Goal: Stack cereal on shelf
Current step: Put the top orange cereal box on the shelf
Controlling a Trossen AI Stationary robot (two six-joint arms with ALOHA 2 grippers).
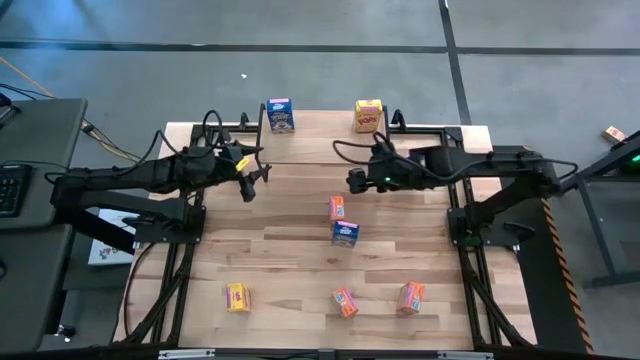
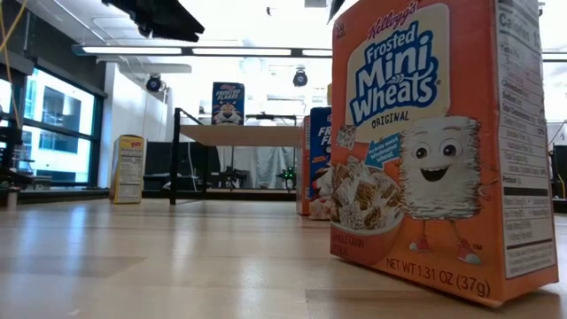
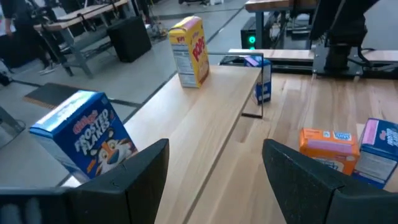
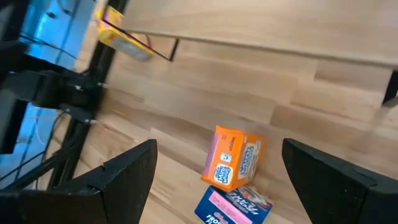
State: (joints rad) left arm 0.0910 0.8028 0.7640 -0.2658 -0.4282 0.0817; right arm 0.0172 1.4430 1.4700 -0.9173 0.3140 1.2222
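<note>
On the shelf (image 1: 320, 122) at the table's far edge: a blue cereal box (image 1: 281, 115) upright at its left end, a yellow box (image 1: 368, 116) upright toward its right end, well apart.

Left gripper (image 1: 252, 184) hangs just in front of the shelf, near the blue box, fingers spread, nothing between them. Left wrist view has that blue box (image 3: 87, 137) close ahead, just outside one finger, not touching; the yellow box (image 3: 189, 51) sits further along the plank.

Right gripper (image 1: 355, 181) hovers in front of the shelf's right part, jaws wide, empty. Below and ahead of it, mid-table: an orange box (image 1: 337, 208) touching a second blue box (image 1: 345, 234) on its near side. Right wrist view shows the orange one (image 4: 233, 165) between the fingers but well beneath them, no contact.

Near edge of the table (image 1: 300, 270): another yellow box (image 1: 237, 297) on the left, a small orange box (image 1: 345, 302) at centre, a third orange box (image 1: 410, 297) to its right, each apart. The low camera has an orange Mini-Wheats box (image 2: 438, 142) filling its right side.

Surface is light butcher-block wood. Grey floor around it, a desk with a keyboard (image 1: 12, 190) to the left. Low view shows windows (image 2: 53, 133) and ceiling strip lights (image 2: 204, 51) behind.
</note>
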